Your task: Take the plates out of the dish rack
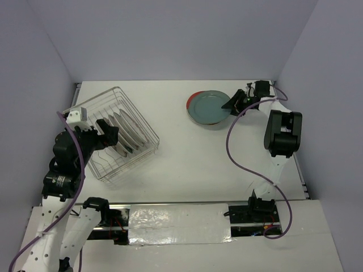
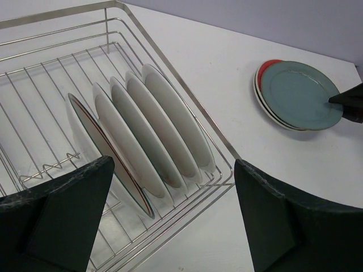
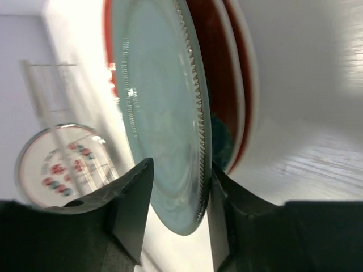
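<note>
Step in hand: setting down a plate on the R side. R pincer (image 1: pixel 228 105) sits at the 3 o'clock rim of the grey-teal plate (image 1: pixel 209 107), which lies flat on top of the stack at approx 1 o'clock on the worktop (image 1: pixel 187 164). Wrist view: jaws straddle that rim, one each side; can't tell if they're gripping or have let go. Under it a red plate (image 1: pixel 194 97), and what looks like a white one beneath.

L pincer (image 2: pixel 173 170) is released, jaws wide, poised over the dish rack (image 1: pixel 110 164) at 9 o'clock, not touching anything.

Rack contents: approx 5 plates (image 2: pixel 153 130) on edge between the prongs, leaning, close together; the nearest has a red rim.

Next, probably: R lets go fully and backs off toward 3 o'clock w/o dragging the top plate. L then drops onto one rim and lifts it straight up, clear of prongs and neighbours.
</note>
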`<action>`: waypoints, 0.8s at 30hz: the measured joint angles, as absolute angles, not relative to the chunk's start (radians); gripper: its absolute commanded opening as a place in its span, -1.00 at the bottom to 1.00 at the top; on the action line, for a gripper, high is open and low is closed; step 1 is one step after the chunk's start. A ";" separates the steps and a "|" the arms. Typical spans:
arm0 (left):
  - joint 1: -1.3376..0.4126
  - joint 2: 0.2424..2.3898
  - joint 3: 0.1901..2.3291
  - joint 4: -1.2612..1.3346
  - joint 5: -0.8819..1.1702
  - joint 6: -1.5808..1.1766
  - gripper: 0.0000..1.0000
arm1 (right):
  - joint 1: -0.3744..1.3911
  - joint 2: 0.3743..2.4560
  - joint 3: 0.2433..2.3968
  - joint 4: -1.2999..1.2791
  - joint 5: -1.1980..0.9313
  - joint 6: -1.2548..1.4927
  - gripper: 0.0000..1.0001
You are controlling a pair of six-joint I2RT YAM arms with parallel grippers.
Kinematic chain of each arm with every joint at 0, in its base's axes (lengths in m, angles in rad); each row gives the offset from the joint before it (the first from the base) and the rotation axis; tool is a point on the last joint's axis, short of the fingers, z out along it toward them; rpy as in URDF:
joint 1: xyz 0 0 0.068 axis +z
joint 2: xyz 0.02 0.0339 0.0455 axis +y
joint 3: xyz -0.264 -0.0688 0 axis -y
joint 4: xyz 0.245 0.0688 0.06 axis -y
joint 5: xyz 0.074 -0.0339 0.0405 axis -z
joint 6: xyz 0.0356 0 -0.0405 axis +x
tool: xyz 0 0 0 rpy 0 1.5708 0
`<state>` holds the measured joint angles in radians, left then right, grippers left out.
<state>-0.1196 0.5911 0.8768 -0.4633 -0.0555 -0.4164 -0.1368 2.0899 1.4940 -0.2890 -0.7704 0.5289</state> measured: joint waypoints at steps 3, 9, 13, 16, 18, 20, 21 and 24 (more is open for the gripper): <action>-0.120 0.591 0.877 -0.464 -0.056 -0.416 0.99 | -0.118 2.090 1.538 -0.392 -0.669 0.467 0.20; -0.120 0.591 0.877 -0.463 -0.055 -0.416 0.99 | -0.064 2.101 1.647 -0.562 -0.474 0.376 0.24; -0.120 0.591 0.877 -0.463 -0.055 -0.416 0.99 | -0.034 2.131 1.703 -0.638 -0.373 0.345 0.27; -0.120 0.591 0.877 -0.464 -0.055 -0.415 0.99 | -0.014 2.165 1.738 -0.680 -0.314 0.334 0.28; -0.120 0.591 0.877 -0.464 -0.055 -0.414 0.99 | 0.001 2.188 1.771 -0.712 -0.286 0.329 0.28; -0.120 0.591 0.877 -0.464 -0.055 -0.414 0.99 | 0.020 2.215 1.817 -0.738 -0.263 0.323 0.29; -0.120 0.591 0.877 -0.464 -0.055 -0.414 0.99 | 0.030 2.227 1.835 -0.745 -0.253 0.322 0.30; -0.120 0.591 0.877 -0.464 -0.055 -0.413 0.99 | 0.051 2.249 1.876 -0.774 -0.233 0.320 0.30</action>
<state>-0.1196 0.5907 0.8768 -0.4637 -0.0551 -0.4133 0.0505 2.2486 1.8759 -0.7738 -0.2325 0.3199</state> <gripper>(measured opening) 0.995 0.649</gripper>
